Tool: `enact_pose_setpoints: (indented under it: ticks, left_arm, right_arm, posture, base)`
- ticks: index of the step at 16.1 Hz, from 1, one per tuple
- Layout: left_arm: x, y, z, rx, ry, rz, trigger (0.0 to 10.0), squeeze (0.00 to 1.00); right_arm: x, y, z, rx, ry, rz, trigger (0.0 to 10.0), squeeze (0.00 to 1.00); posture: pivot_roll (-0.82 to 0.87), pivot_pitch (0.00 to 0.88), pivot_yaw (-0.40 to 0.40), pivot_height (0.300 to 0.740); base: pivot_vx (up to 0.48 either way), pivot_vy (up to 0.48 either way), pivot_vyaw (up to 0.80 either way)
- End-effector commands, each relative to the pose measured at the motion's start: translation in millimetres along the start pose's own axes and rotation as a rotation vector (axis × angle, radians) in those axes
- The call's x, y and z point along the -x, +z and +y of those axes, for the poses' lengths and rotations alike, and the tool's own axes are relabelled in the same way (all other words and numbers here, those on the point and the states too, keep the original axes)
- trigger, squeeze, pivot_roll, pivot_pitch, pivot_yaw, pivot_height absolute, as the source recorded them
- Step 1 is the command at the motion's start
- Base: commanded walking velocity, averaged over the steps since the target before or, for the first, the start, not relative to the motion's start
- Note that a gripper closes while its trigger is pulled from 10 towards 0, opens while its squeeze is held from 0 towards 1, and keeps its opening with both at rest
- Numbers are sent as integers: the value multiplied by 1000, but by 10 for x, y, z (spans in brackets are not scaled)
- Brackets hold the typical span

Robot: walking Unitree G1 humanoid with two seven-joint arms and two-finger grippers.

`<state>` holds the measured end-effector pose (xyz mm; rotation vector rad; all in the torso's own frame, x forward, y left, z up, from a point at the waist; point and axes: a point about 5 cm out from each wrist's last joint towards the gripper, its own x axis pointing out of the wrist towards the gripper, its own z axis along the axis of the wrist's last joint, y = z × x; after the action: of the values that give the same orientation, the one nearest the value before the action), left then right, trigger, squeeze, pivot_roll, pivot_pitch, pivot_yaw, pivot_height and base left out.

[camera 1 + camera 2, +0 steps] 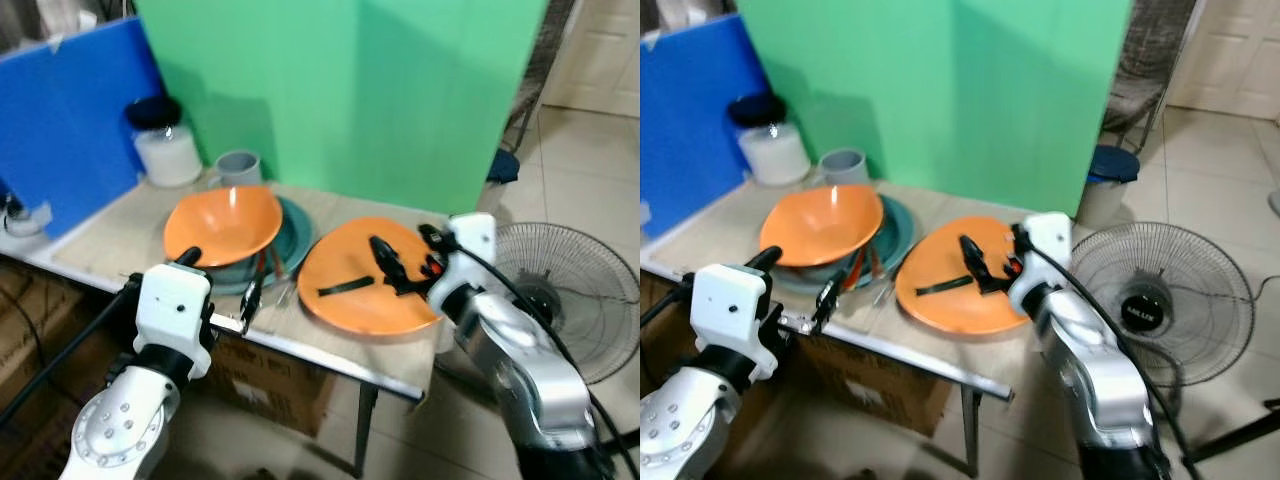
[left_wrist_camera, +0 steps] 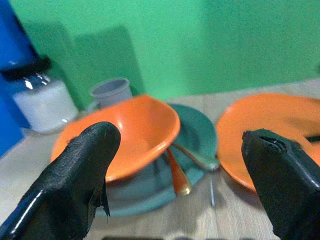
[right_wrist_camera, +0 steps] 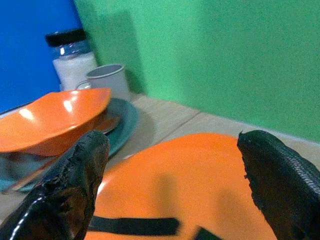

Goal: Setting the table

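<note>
Step in hand, by my judgement: approach, nothing gripped yet. I hold the right tool [image 1: 400, 270] with fingers apart over the orange plate [image 1: 365, 300], a flat, glossy disc on the surface [image 1: 120, 235]. Left of that plate, the left tool [image 1: 248, 300], also spread, faces the orange bowl [image 1: 222, 225] stacked on a teal plate [image 1: 296, 235]. Next move calls for closing on the plate rim.
</note>
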<state>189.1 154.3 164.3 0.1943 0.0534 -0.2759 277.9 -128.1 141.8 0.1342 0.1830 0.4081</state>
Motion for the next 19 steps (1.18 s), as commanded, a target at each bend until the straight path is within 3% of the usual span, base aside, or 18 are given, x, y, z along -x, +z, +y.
enact_pose_setpoints:
  ticks: [1, 3, 6, 8, 11, 14, 16, 19]
  left_arm:
    - [1, 42, -35, -2, -49, -15, 10000, 0]
    - [-9, 56, -148, 25, -215, -14, 10000, 0]
    - [-30, 39, -298, 39, -460, 22, 10000, 0]
    - [-32, 29, -325, 40, -518, 36, 10000, 0]
    - [-42, 22, -332, 38, -546, 44, 10000, 0]
    - [-19, -7, -332, 46, -552, 62, 10000, 0]
    - [-12, -20, -324, 45, -548, 71, 10000, 0]
    - [-11, -19, -321, 46, -547, 72, 10000, 0]
  right_arm:
    - [-4, 2, -79, -39, -35, 32, 10000, 675]
    - [-21, -19, -235, -148, -64, 122, 10000, 0]
    - [-33, -71, -561, -226, -202, 210, 10000, 0]
    - [-29, -62, -708, -253, -283, 215, 10000, 0]
    - [33, -60, -894, -334, -352, 241, 10000, 0]
    - [149, -107, -1005, -457, -351, 294, 10000, 0]
    - [231, -113, -1086, -488, -345, 316, 10000, 0]
    - [310, -87, -1090, -550, -274, 349, 10000, 0]
  posture:
    - [28, 0, 36, 740]
    - [24, 0, 34, 740]
    - [16, 0, 34, 740]
    - [16, 0, 34, 740]
    - [-4, 0, 43, 740]
    - [-5, 0, 43, 740]
    - [-6, 0, 42, 740]
    - [-7, 0, 39, 740]
  base:
    - [0, 0, 0]
    - [0, 0, 0]
    - [0, 0, 0]
    - [0, 0, 0]
    - [0, 0, 0]
    - [0, 0, 0]
    - [0, 0, 0]
    - [0, 0, 0]
